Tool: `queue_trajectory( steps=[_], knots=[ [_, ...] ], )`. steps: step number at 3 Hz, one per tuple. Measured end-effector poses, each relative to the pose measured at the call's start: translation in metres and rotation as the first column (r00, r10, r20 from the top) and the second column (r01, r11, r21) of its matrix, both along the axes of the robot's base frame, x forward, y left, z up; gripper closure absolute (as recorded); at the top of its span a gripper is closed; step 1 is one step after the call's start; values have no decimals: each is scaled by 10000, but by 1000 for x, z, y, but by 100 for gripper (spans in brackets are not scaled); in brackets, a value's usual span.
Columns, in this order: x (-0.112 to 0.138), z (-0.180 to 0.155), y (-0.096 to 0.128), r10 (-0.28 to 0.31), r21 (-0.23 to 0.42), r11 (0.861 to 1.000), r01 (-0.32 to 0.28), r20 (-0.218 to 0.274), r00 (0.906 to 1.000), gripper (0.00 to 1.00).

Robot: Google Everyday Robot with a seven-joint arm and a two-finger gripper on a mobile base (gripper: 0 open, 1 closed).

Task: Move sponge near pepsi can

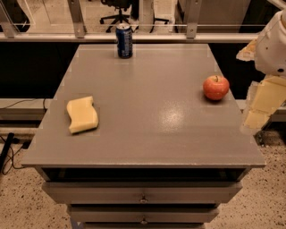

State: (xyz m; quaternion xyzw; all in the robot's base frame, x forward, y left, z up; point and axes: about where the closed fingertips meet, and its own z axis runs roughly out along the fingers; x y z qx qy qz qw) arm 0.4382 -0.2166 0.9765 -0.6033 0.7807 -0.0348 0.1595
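Drawers (143, 192) with small round knobs (143, 199) fill the bottom of the frame, stacked beneath the front edge of a grey table (147, 134) that stands on a speckled floor (18, 205). At lower left, dark cables (8, 154) trail across that floor beside the cabinet. On the tabletop, the sponge (82, 115), a pale yellow slab with wavy edges, lies flat at centre left, close to the table's left edge. The pepsi can (124, 41) stands upright at upper centre, near the far edge of the table, dark blue with a silver rim. It is well apart from the sponge, with bare grey surface between the two. Behind the can, at the very top of the frame, a black office chair (117, 13) shows beyond a pale rail (44, 37) that runs across the picture. A red apple (216, 87) sits at centre right, stem up, near the right edge of the table and well apart from both the can and the sponge. At far right my gripper (261, 107), pale yellow and blocky, hangs off the right side of the table, to the right of the apple and a little lower in the frame, apart from it, below the white housing of my arm (275, 44) at upper right. My claw is released
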Motion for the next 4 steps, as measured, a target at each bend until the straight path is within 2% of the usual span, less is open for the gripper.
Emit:
queue_trajectory(
  steps=[1, 2, 3, 4],
  knots=[
    [0, 0, 0, 0, 0, 10000, 0, 2, 10000, 0],
    [5, -6, 21, 424, 605, 9973, -419, -68, 9991, 0],
    [19, -33, 119, 1706, 2146, 9631, -1627, -186, 9852, 0],
    [32, -44, 200, 2624, 3207, 9121, -2552, 215, 9647, 0]
  ],
)
